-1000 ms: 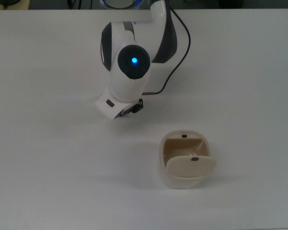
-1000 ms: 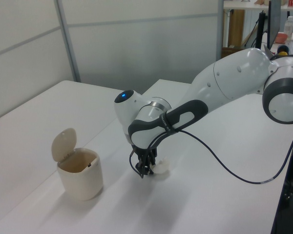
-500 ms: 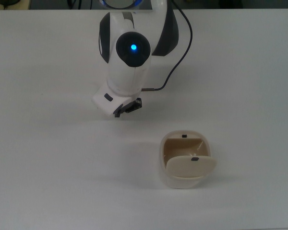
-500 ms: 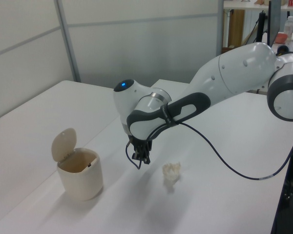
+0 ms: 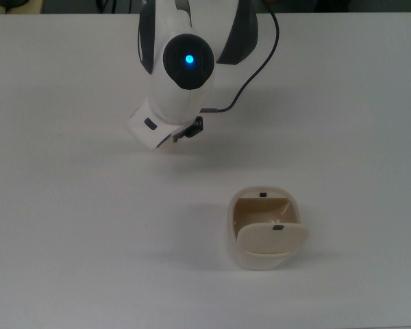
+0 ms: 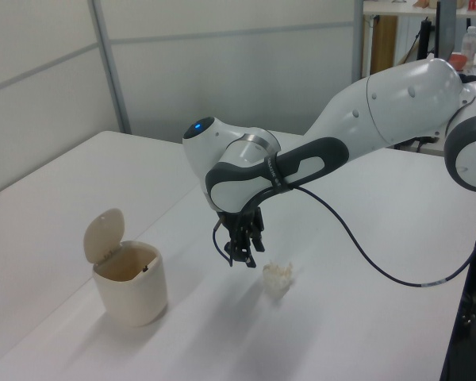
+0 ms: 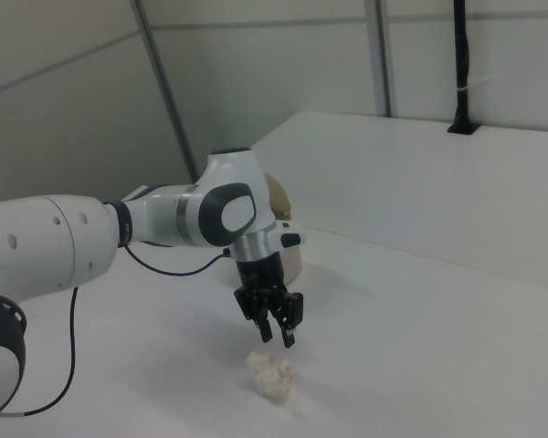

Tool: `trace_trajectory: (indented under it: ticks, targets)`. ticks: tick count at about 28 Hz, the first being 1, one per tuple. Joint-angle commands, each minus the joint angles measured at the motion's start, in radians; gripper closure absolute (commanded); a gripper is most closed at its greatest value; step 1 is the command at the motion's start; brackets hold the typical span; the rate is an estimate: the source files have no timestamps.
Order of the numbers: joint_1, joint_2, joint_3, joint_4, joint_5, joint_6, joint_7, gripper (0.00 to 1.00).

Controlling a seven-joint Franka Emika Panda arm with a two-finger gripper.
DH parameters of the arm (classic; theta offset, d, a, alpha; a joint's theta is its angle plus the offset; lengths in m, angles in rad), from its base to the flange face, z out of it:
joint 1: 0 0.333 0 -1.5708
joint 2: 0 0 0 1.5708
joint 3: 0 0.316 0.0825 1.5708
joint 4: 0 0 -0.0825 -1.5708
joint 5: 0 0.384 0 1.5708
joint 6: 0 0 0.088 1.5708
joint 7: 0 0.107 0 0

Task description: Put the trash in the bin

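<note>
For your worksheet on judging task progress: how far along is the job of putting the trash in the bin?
Done: the bin stands with its lid up, ready. In hand: nothing; the gripper hangs open and empty just above the trash, which lies on the table. Left: grasp the trash, carry it over, drop it in.

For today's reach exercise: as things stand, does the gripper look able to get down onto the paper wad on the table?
Probably yes. The gripper hangs open just above the paper wad, which lies alone on the table. The bin stands well off to the left view's left.
</note>
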Motion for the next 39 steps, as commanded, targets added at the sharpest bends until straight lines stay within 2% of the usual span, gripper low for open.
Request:
trace_trajectory:
  ticks: [1,10,13,14,18,19,24,25,35,39]
  targets:
    - [0.009,-0.031,-0.004,-0.018,-0.004,-0.084,0.025,0.0]
    - [0.011,-0.024,0.018,-0.025,-0.004,-0.136,0.047,0.02]
    - [0.011,-0.019,0.025,-0.033,-0.004,-0.13,0.047,0.24]
    - [0.011,-0.018,0.03,-0.035,-0.003,-0.128,0.045,0.44]
    - [0.011,-0.016,0.031,-0.035,-0.004,-0.122,0.044,0.67]
    - [0.011,-0.016,0.031,-0.035,-0.003,-0.118,0.039,0.75]
    - [0.009,-0.016,0.031,-0.033,-0.003,-0.093,0.036,0.98]
    - [0.009,-0.016,0.031,-0.033,-0.003,-0.092,0.034,1.0]
    - [0.009,-0.018,0.031,-0.021,-0.014,-0.081,0.005,1.0]
    - [0.009,-0.033,0.031,-0.005,-0.014,-0.023,0.011,1.0]
